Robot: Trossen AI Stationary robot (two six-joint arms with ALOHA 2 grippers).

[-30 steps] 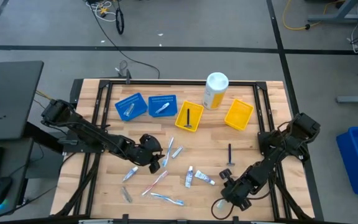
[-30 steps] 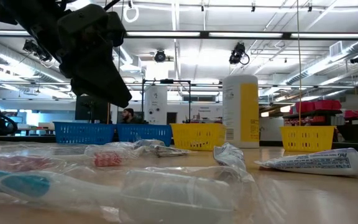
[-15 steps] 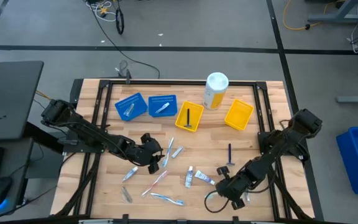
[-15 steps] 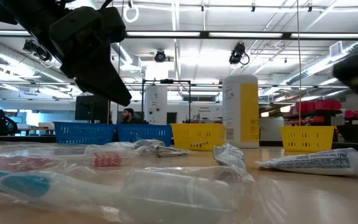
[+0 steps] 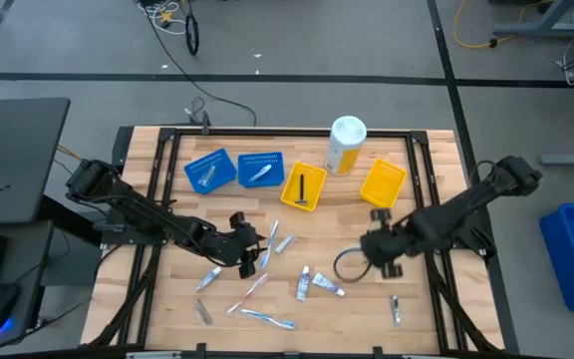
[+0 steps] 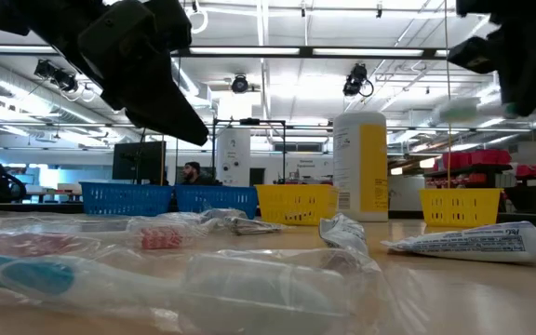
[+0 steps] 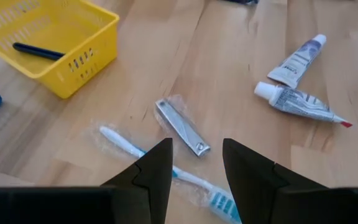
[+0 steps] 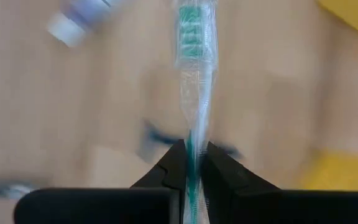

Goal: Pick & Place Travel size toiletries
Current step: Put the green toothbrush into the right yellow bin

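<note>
1. Two arms reach over the wooden table (image 5: 427,170) from its left and right edges, with small toiletries scattered between them
2. At the far left, two blue trays (image 5: 210,170) sit side by side, each holding a small pale item
3. Left gripper (image 5: 250,249) hovers left of centre, its fingers (image 7: 157,171) spread apart and holding nothing; in its wrist view a wrapped pale blue toothbrush (image 7: 166,171) and a metal nail clipper (image 7: 182,126) lie just beyond the fingertips
4. Near the left gripper, on the near side, a small wrapped tube (image 5: 208,278), a pink toothbrush (image 5: 250,292), another small wrapped piece (image 5: 201,312) and a blue toothbrush (image 5: 267,319) lie apart on the wood
5. At the middle far side, a yellow tray (image 5: 303,186) holds a dark razor (image 5: 302,188); the tall yellow bottle (image 5: 345,146) stands just to its right
6. Near the centre, two white tubes (image 5: 314,284) lie close together, also seen in the left wrist view (image 7: 300,99)
7. Right gripper (image 5: 375,249) is lifted right of centre, clamped on a wrapped green-bristled toothbrush (image 8: 193,68) that sticks out straight past its fingertips
8. Beyond the right gripper, a second yellow tray (image 5: 383,183) sits at the far right
9. One small wrapped item (image 5: 395,310) lies alone at the near right
</note>
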